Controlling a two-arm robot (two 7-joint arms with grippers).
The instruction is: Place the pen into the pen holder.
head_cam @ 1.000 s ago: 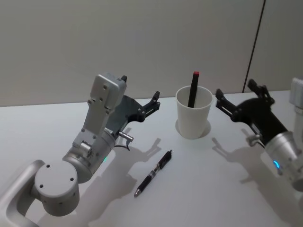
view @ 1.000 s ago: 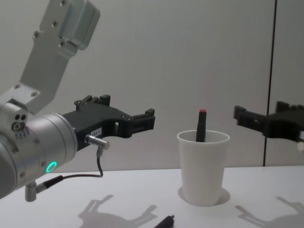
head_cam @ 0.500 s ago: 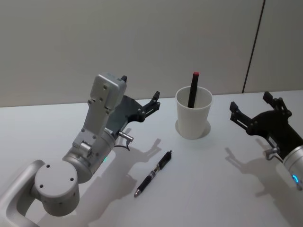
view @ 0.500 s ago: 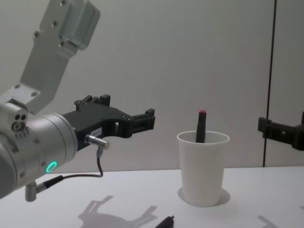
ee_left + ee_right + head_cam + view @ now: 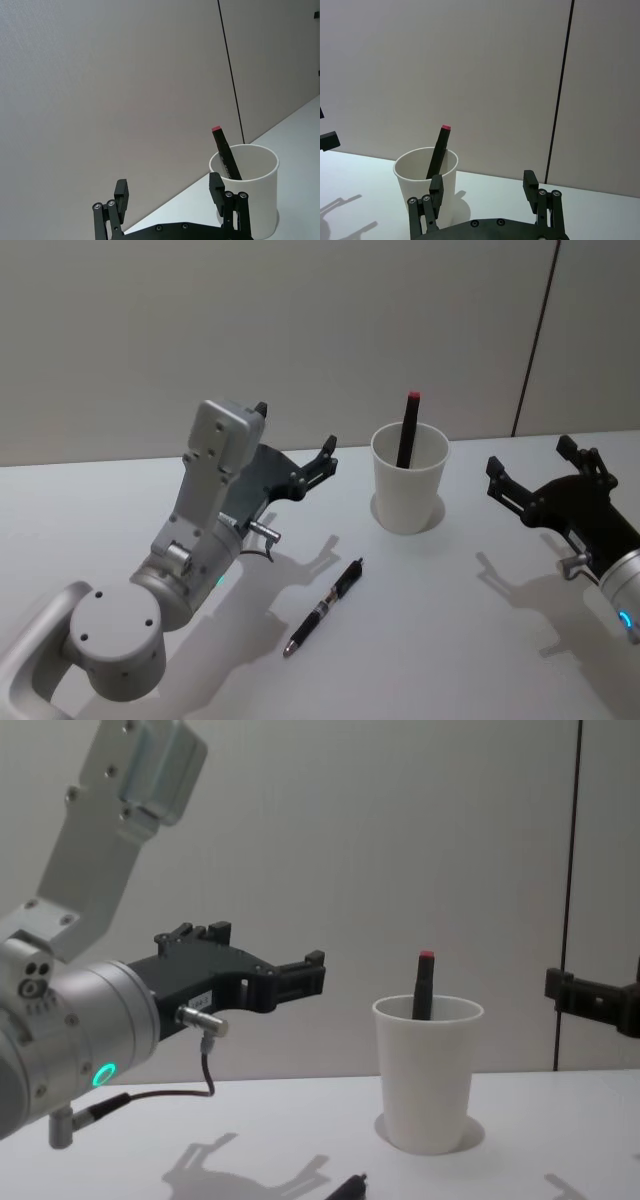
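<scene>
The pen holder, a white paper cup (image 5: 409, 490) (image 5: 428, 1075), stands upright at the table's back middle. A black pen with a red end (image 5: 408, 430) (image 5: 424, 985) leans inside it. A second black pen (image 5: 324, 607) lies on the table in front of the cup, and its end (image 5: 346, 1188) peeks in at the chest view's lower edge. My left gripper (image 5: 296, 428) (image 5: 169, 190) hovers open and empty to the left of the cup. To the cup's right my right gripper (image 5: 530, 455) (image 5: 483, 182) hangs open, also empty and well apart from the cup (image 5: 422, 182).
The white table (image 5: 450, 640) meets a plain grey wall (image 5: 300, 330) just behind the cup. My left arm's big silver joints (image 5: 120, 630) fill the near left corner. A dark vertical seam (image 5: 535, 340) runs down the wall at the right.
My right gripper has pulled back to the right, away from the cup, and then stopped. The left arm has barely shifted. Both pens stay where they were.
</scene>
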